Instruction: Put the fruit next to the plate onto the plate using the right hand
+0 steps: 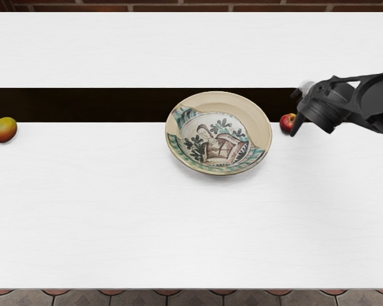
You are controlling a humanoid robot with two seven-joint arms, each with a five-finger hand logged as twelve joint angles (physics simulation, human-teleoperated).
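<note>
1. Head view gives you the white table (179, 223) from above, with the painted plate (260, 131) near the middle of its far edge.
2. Your right hand (306, 105) is in from the right edge, up at the far side, just right of the plate.
3. The red apple (286, 122) is on the table, just beside the plate's right rim, not on the plate.
4. The hand's dark outline overlaps the apple's right side; you can't tell from here whether they touch.
5. How far that hand is closed, and whether it has hold of anything, cannot be made out: it reads as one dark mass.
6. Far left, a yellow-orange mango (2, 130) sits well apart from the plate
</note>
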